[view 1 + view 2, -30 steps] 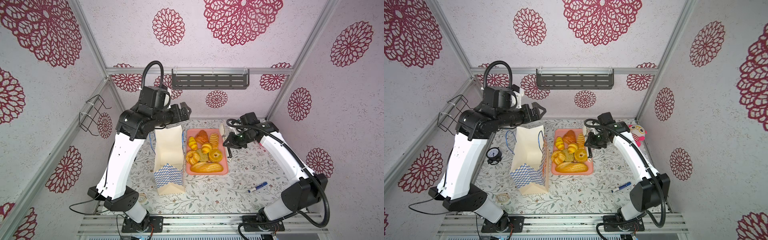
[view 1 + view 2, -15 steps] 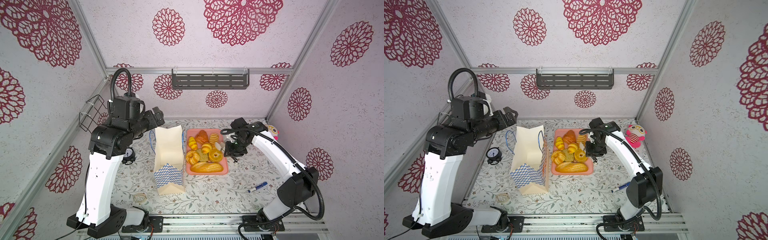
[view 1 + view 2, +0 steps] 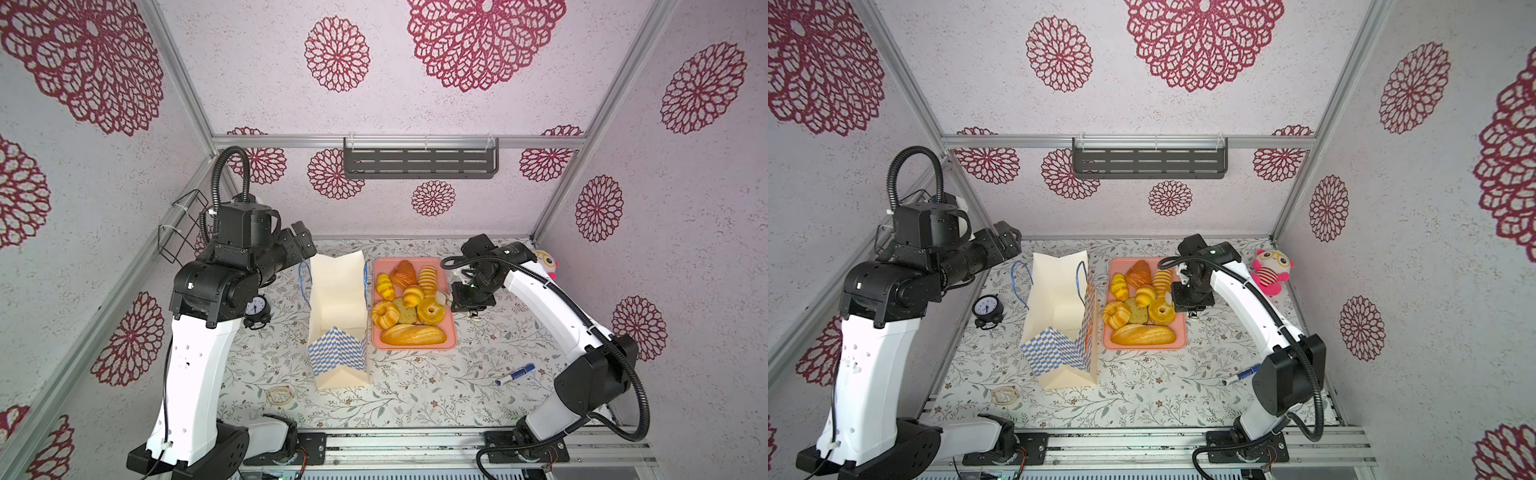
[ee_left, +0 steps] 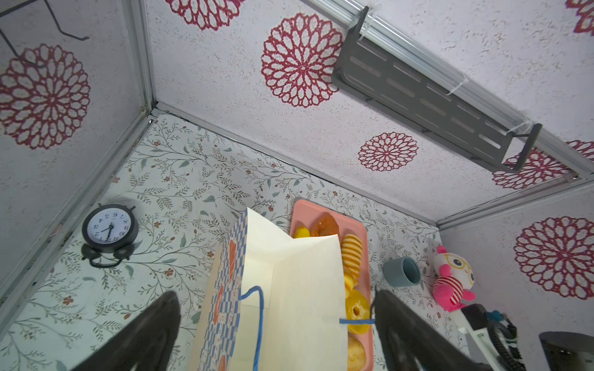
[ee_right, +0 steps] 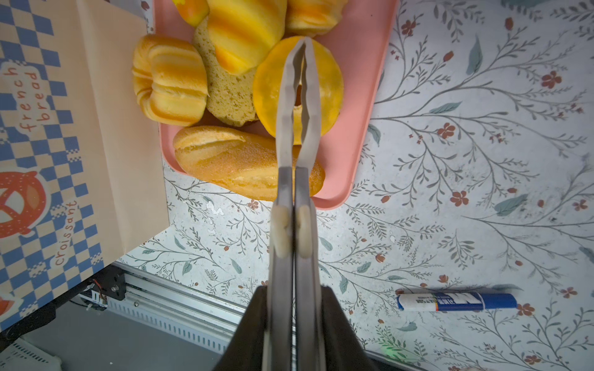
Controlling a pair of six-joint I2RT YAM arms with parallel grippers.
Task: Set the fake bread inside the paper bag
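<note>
Both top views are showing the paper bag standing open on the bench, just beside the pink tray in which the fake bread is lying piled. Only the left wrist view is revealing a blue-grey cup between the tray and the plush toy. Only the right wrist view is resolving the bag's printed words "french bread" and "croissant", along with the metal tongs that the right tool is clenching. The tong tips are lying almost together over the ring donut; whether they are touching it cannot be told. The left tool is hovering raised beside the bag's far rim, jaws spread wide and gripping nothing.
</note>
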